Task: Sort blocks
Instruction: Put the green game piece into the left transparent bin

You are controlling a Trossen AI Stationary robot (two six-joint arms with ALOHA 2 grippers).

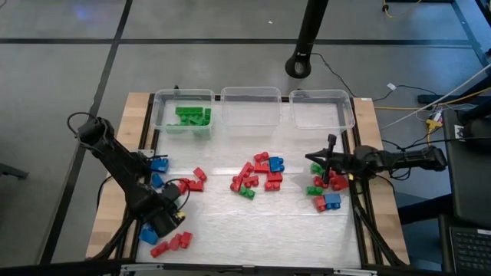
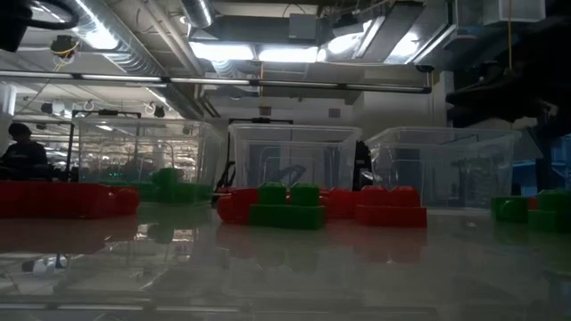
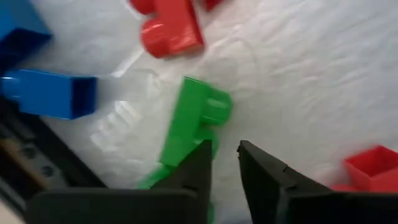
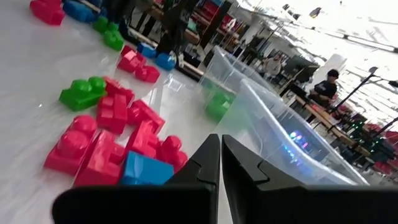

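Red, green and blue blocks lie on the white table top in groups: at the left, in the middle and at the right. Several green blocks lie in the left clear bin. My left gripper is low over the near left of the table, its fingers a narrow gap apart and empty. A green block lies flat below one finger. My right gripper is shut and empty over the right group, above and beside a green block. My left gripper has one finger above the green block, which lies flat on the table. I cannot tell whether the finger touches it. Nothing is between the fingers.
Two more clear bins stand in the back row. Blue blocks and red ones lie near my left gripper. A row of red blocks lies at the near left. A black stand base is beyond the table.
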